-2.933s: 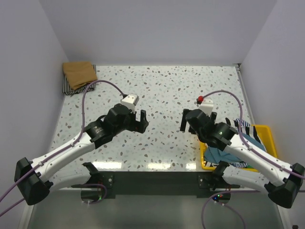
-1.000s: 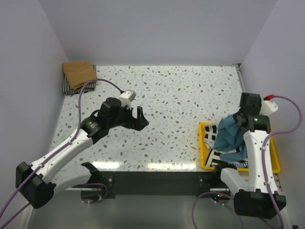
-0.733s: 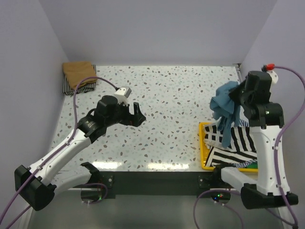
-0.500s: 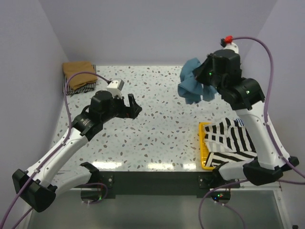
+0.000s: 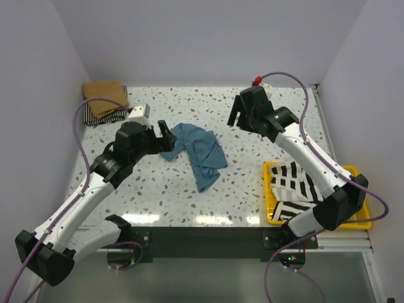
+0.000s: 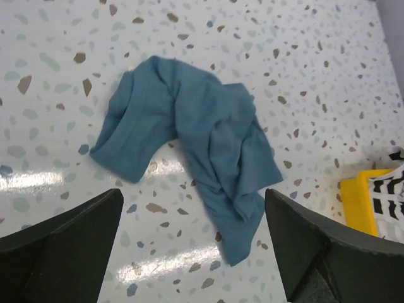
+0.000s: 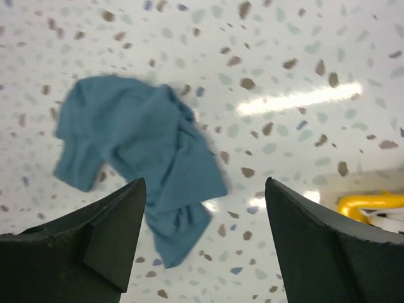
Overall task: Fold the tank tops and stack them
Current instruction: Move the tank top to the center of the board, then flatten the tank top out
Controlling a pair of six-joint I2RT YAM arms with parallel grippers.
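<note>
Far L corner of the speckled table [image 5: 252, 126]: a tan-brown tank top [image 5: 105, 96], folded flat, sits on a black-and-white striped one [image 5: 101, 117]. Only the striped edge shows from under it.

L gripper [image 5: 163, 136] has its jaws spread wide w/ nothing between them. In its wrist view [image 6: 196, 252] the cloth lies just ahead of the fingers, not touching them.

Mid-table: the teal-blue tank top [image 5: 199, 151] lies loose and crumpled. It's plain and soft, w/ a wider bunched part at the far L and a narrower tail trailing near-R. A rolled hem shows along one edge [image 6: 189, 145]. It's blurred in the R wrist view [image 7: 139, 158], so the folds are hard to read there.

R gripper [image 5: 236, 117] is up over the far side of the table, apart from the top, jaws wide and empty [image 7: 205, 252].

Near R: a yellow tray [image 5: 357, 170] w/ striped tank tops [image 5: 297, 186] heaped in it and staying inside its L rim. The R arm crosses the tray, so part of it and the heap is hidden.
</note>
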